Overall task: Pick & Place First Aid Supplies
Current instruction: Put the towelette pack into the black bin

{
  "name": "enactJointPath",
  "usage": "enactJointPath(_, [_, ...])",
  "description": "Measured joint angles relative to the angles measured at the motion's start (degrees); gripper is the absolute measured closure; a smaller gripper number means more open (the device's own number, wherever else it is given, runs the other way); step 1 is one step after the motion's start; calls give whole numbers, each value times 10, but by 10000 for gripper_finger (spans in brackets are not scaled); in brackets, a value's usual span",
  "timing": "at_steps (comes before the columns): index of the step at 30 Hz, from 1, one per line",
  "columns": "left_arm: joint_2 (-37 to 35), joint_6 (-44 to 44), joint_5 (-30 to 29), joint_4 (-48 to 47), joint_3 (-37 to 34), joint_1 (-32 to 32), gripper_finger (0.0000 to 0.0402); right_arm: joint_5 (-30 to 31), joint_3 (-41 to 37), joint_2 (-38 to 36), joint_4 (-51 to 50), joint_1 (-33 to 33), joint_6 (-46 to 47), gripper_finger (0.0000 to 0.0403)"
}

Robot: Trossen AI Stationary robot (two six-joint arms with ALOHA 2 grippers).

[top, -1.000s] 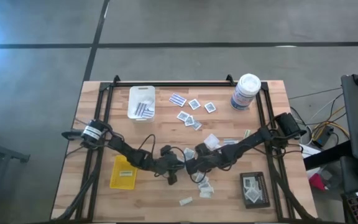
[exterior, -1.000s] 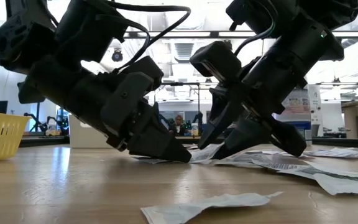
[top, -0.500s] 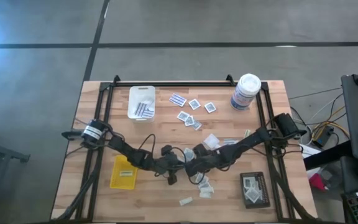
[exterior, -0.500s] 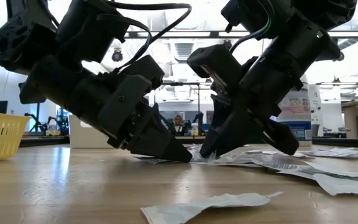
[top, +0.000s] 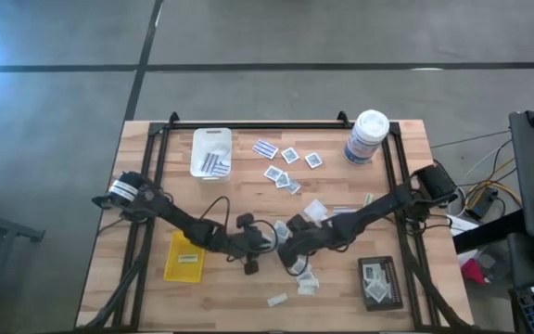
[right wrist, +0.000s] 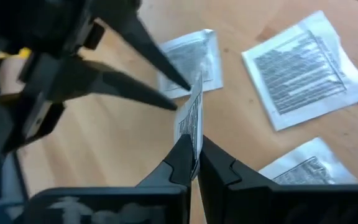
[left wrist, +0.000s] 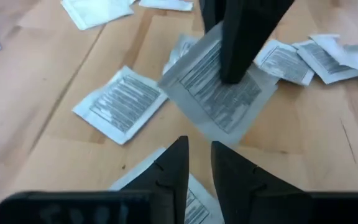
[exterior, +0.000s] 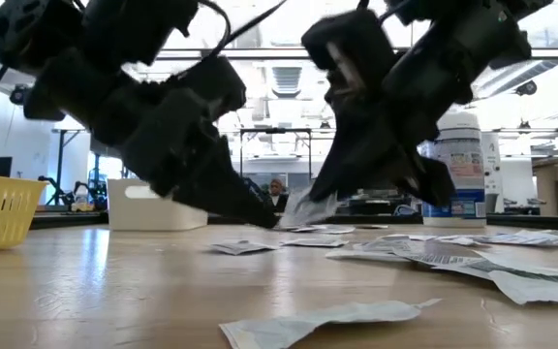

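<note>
- the right gripper (right wrist: 194,163) is pinching one packet (right wrist: 190,118) on edge, lifting it clear of the table (top: 230,288) near the middle
- the left gripper (left wrist: 197,163) is hovering just beside it, fingers slightly parted, holding nothing
- next, it is likely needing carrying to a tray (top: 379,282)

Both grippers meet over the middle of the bench (top: 146,288), the left gripper (top: 265,243) beside the right gripper (top: 284,243). The right one holds a packet (left wrist: 219,87) clear of the bench, above loose packets (top: 302,278). Behind them lies a cluster of packets (top: 286,167), with the canister (top: 366,137) at the far right. A tray (top: 210,153) stands far left, another tray (top: 184,257) near left, a third tray (top: 379,283) near right.
</note>
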Motion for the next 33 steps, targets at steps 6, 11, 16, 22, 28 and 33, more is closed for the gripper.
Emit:
enactJointPath(6, [-36, 12, 1, -22, 0, -2, 323, -22, 0, -43, -71, 3, -19, 394])
enactJointPath(11, [-65, 19, 9, -65, 0, -3, 323, -26, 0, -82, -155, 17, -22, 394])
enactJointPath(16, [-85, 19, 11, -113, 0, -4, 323, -26, 0, -125, -232, 40, -23, 394])
enactJointPath(22, [-97, 30, 41, -134, 0, -6, 323, -24, 0, -179, -310, 79, -17, 394])
enactJointPath(28, [-97, 37, 102, -135, 0, -7, 323, -23, 0, -225, -360, 115, -13, 394])
enactJointPath(33, [-98, 37, 102, -135, 0, -7, 323, -34, 0, -261, -408, 148, 34, 394])
